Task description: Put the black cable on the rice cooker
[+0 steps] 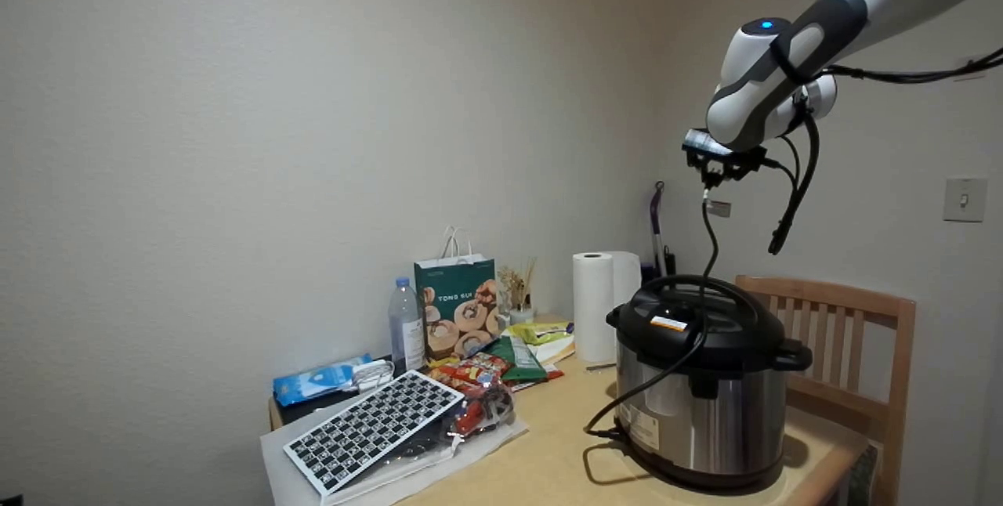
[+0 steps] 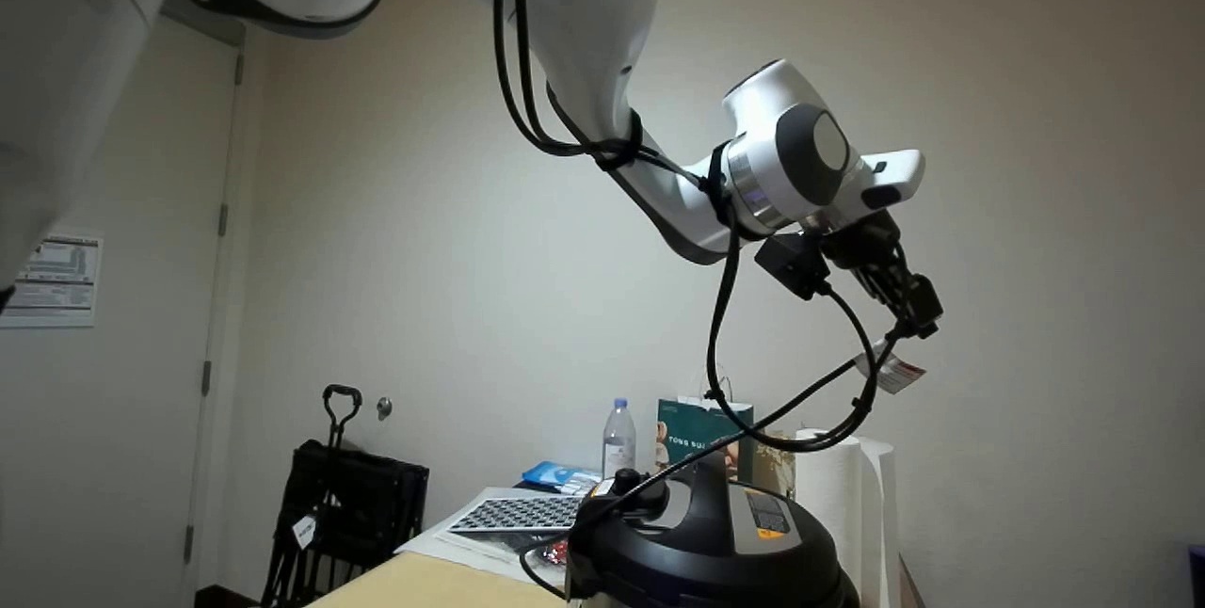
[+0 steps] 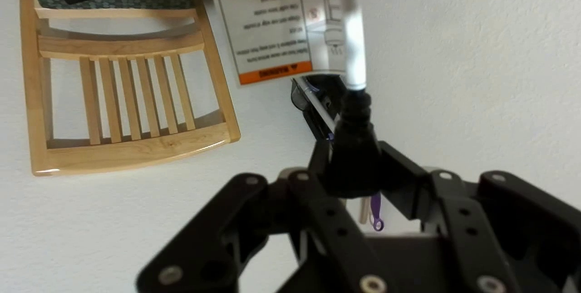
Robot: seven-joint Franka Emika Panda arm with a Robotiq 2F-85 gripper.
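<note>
The rice cooker (image 1: 709, 420) stands on the table, with a steel body and black lid; an exterior view shows mainly its lid (image 2: 715, 552). My gripper (image 1: 711, 177) is high above the cooker and also shows in an exterior view (image 2: 918, 321). In the wrist view, my gripper (image 3: 352, 161) is shut on the plug end of the black cable (image 3: 355, 57). The black cable (image 1: 714, 243) hangs from the fingers, passes the lid and runs to the cooker's base. It slants down across the lid in an exterior view (image 2: 800, 398). I cannot tell whether it touches the lid.
A white warning tag (image 3: 272, 30) hangs on the cable. Paper towel rolls (image 1: 593, 306) stand behind the cooker, and a wooden chair (image 1: 838, 310) is beside it. A green paper bag (image 1: 457, 306), a bottle (image 1: 407, 326), snack packets and a white-framed grid panel (image 1: 376, 431) lie across the table.
</note>
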